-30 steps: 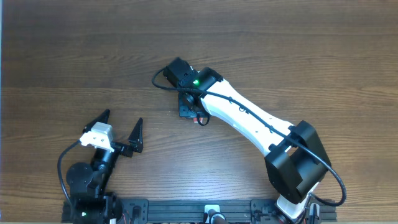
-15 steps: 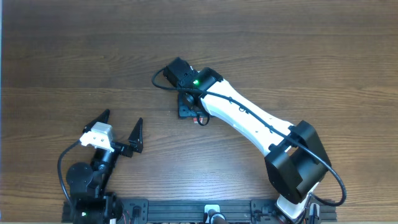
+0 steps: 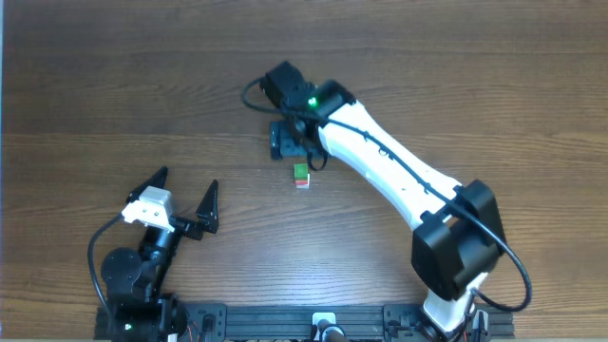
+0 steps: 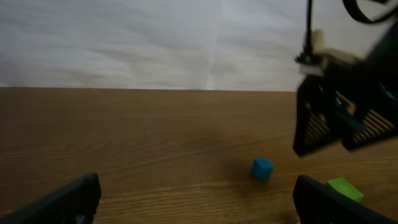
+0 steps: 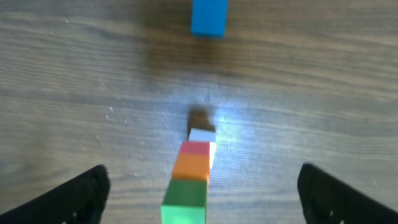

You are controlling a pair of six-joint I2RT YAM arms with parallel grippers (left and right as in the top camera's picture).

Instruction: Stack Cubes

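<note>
Wood table (image 3: pixel 95 76): cube stack (image 5: pixel 194 173) upright, blue cube (image 5: pixel 209 17) apart.

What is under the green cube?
Beneath the green cube sit orange, then red, then white on the table. Their top faces are covered.

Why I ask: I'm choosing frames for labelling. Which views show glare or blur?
Right wrist view: a bright glare patch on the table at the foot of the cube stack; the blue cube looks soft. Left wrist view: the right hand is smeared. Top view: evenly lit, no glare.
</note>
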